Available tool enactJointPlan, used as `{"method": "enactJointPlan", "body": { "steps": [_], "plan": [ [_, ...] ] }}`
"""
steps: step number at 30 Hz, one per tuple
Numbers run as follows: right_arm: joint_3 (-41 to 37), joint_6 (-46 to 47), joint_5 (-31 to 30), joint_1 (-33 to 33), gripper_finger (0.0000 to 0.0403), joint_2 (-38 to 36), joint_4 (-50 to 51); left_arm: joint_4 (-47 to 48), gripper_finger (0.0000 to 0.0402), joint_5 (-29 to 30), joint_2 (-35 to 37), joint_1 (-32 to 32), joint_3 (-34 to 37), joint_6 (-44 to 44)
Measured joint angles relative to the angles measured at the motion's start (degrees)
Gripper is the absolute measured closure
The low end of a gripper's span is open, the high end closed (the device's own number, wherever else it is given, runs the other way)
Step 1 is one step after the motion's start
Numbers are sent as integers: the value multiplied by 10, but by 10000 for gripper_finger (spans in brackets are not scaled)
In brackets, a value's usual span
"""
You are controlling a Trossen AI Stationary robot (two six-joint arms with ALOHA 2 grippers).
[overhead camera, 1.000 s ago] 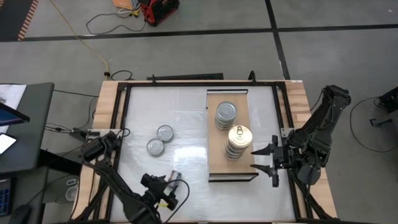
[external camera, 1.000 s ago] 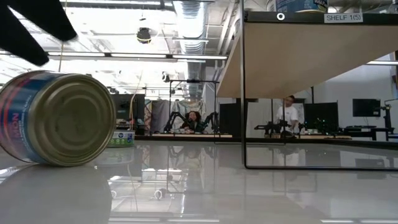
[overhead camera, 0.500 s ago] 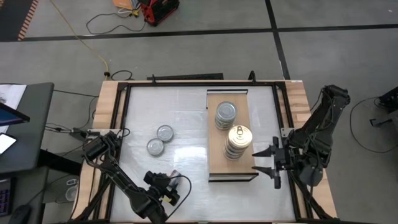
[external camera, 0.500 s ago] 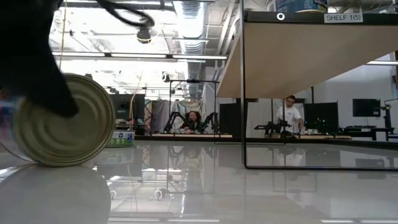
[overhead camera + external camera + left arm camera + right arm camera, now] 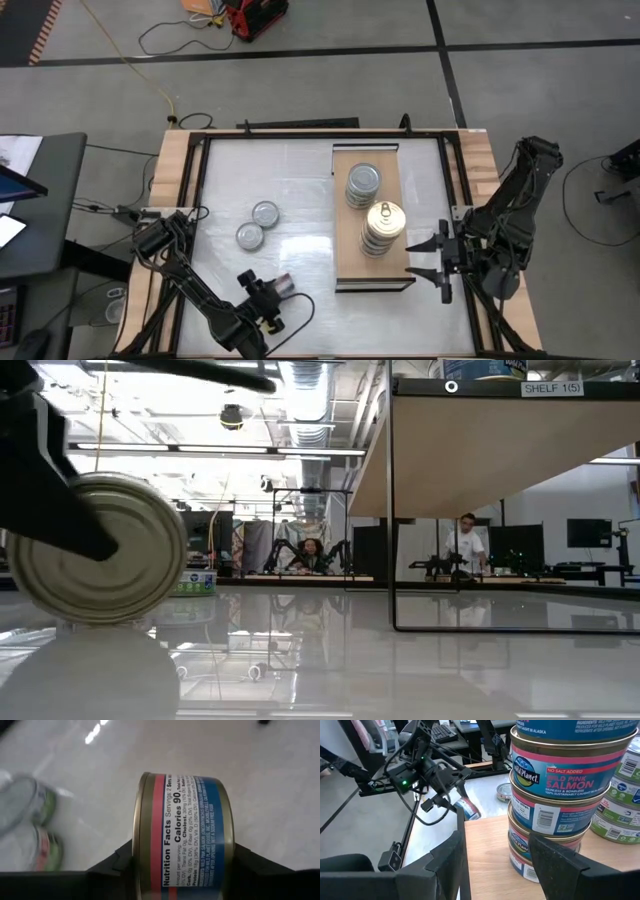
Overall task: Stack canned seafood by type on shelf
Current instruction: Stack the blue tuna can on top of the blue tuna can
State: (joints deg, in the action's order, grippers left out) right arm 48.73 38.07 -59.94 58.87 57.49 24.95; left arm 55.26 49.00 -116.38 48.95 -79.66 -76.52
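My left gripper (image 5: 268, 296) is near the table's near edge, shut on a tin (image 5: 283, 284) with a blue and pink label (image 5: 182, 835) that is turned on its side. The tin's flat end (image 5: 95, 550) faces the low camera. The light-wood shelf (image 5: 350, 262) carries a silver-lidded stack (image 5: 363, 183) and a gold-lidded stack (image 5: 384, 226) of salmon tins (image 5: 560, 795). My right gripper (image 5: 441, 258) waits open at the shelf's near right corner, and in its own wrist view (image 5: 495, 870) it touches nothing. My left gripper pinches the tin between its two fingers, one finger (image 5: 112, 867) on each flat end, close beside the rim (image 5: 142, 845). One finger (image 5: 60, 510) lies across the end that faces the low camera. The fingers come slanting from the table's near left. The tin is on edge; whether it is lifted clear cannot be told.
Two loose silver-lidded tins (image 5: 265, 213) (image 5: 249, 236) stand on the white tabletop left of the shelf. The low view shows the shelf board's underside (image 5: 480, 450) raised on a thin dark frame (image 5: 390, 510). People are at benches in the room beyond.
My left gripper has moved a little toward the table's right, and its fingers have come onto the tin's two flat ends and taken hold. The tin has turned about: a second ago it lay tilted showing its label, and now its flat end faces the near edge.
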Motion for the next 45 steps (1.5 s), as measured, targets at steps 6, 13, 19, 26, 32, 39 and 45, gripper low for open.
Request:
{"method": "enactJointPlan", "body": {
  "steps": [6,13,19,26,32,39,45],
  "plan": [
    [-3,-4,-4,0,157,0,-6,7,223,54,1,4,0,115],
    [-3,3,-6,11,157,10,-40,8,211,129,47,21,0,272],
    [-3,-27,-23,19,157,17,-65,8,221,256,103,29,0,436],
    [50,-235,-23,34,157,4,-163,8,209,405,153,5,-1,661],
    [78,-402,-22,36,157,6,-232,5,221,411,184,-60,-1,790],
    [82,-441,-23,36,157,4,-278,-47,211,310,201,-157,-1,1009],
    [82,-499,-52,37,157,-9,-366,-139,221,214,201,-209,-1,1222]
  ]
}}
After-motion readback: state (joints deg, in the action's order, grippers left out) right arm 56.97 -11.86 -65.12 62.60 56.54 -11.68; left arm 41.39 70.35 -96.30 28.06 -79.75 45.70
